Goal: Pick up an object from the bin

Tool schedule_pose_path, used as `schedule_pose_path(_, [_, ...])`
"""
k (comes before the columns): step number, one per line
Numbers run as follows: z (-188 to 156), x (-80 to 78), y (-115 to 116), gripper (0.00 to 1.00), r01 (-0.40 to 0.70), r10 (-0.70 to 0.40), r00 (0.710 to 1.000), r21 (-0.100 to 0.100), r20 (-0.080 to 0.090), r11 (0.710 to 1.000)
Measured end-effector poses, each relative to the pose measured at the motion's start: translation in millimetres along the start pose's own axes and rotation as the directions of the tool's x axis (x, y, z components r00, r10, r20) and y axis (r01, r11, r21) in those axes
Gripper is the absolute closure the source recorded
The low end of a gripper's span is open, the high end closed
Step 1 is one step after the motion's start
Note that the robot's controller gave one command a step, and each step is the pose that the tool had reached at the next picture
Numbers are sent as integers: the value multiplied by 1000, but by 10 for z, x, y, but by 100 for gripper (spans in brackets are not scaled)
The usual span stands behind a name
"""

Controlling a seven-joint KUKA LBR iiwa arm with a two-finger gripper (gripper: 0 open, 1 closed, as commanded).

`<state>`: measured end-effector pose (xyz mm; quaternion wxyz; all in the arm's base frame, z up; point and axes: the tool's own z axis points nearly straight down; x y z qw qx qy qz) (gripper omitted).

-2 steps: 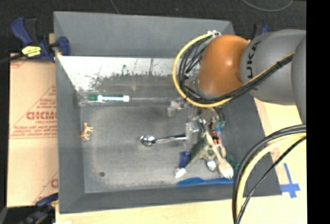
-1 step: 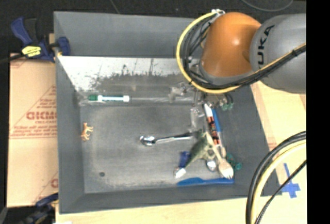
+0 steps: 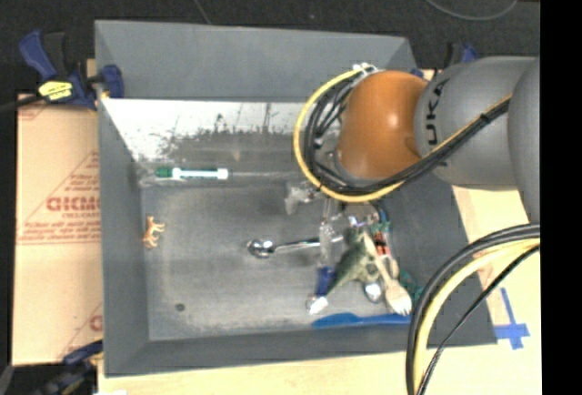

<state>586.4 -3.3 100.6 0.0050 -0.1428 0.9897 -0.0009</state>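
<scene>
My gripper hangs under the arm's orange cover in the right half of the bin. A small metal spoon lies on the floor just left of it, bowl to the left, and its handle runs right up to the gripper. Whether the gripper touches the handle I cannot tell. Just below and right of the gripper sits a green and blue toy-like thing with a white tip, leaning against other small pieces.
A heap of small white, green and red things and a flat blue piece fills the bin's front right corner. A white pen with a green cap lies by the back wall. A tiny orange thing sits at the left.
</scene>
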Motion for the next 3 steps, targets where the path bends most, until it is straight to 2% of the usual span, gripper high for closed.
schedule_pose_path(1, [297,-142,1,0,184,-184,983,12,16,983])
schedule_pose_path(2, [287,-4,-109,100,-6,6,1000,1,4,1000])
schedule_pose_path(3, [287,-4,-109,100,-6,6,1000,1,4,1000])
